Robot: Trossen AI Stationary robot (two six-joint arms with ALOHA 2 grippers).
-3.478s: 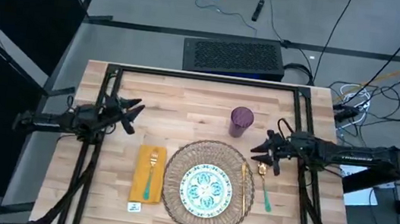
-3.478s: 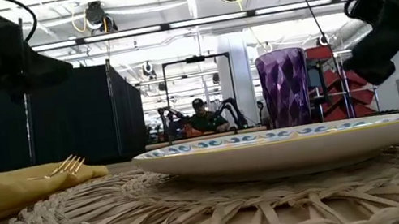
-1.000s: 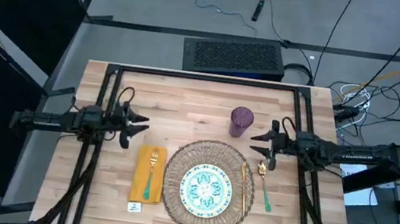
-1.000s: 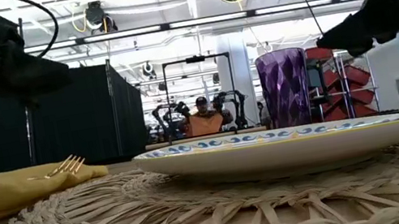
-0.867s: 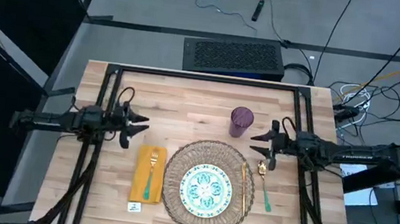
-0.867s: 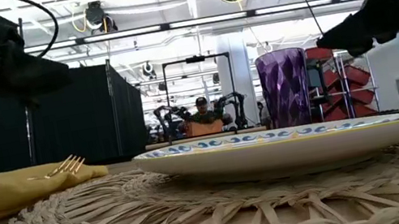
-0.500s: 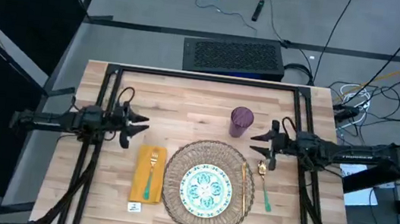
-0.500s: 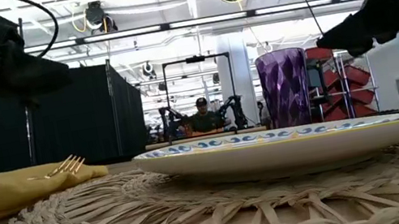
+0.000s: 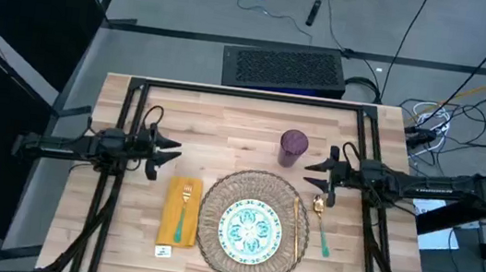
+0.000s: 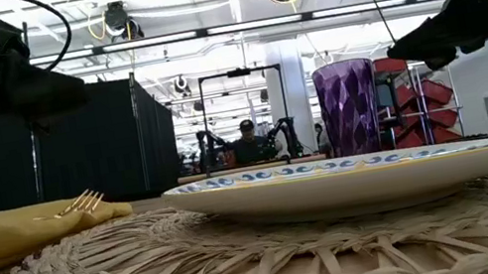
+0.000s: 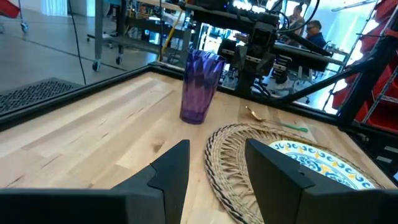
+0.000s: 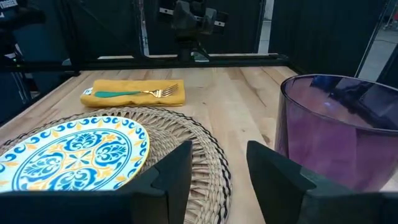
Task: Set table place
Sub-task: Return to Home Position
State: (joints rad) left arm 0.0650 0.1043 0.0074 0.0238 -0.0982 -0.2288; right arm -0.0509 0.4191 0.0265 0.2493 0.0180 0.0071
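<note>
table (image 9: 226, 120) carries straw mat (image 9: 213, 208) centre-front, patterned plate (image 9: 251, 228) centred on it; yellow napkin (image 9: 170, 203) just left of mat; left gripper (image 9: 164, 156) and right gripper (image 9: 310, 178) hover either side, fingers apart, empty; purple cup (image 9: 293, 147) behind mat; fork (image 9: 183, 212) on napkin, spoon (image 9: 320, 227) right of mat

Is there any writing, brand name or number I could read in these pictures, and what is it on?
Nothing can be read for certain.
Right arm, at the table's right side: pale lettering along it, too small to read.
White tag on the table at the end of the yellow napkin: too small to read.
</note>
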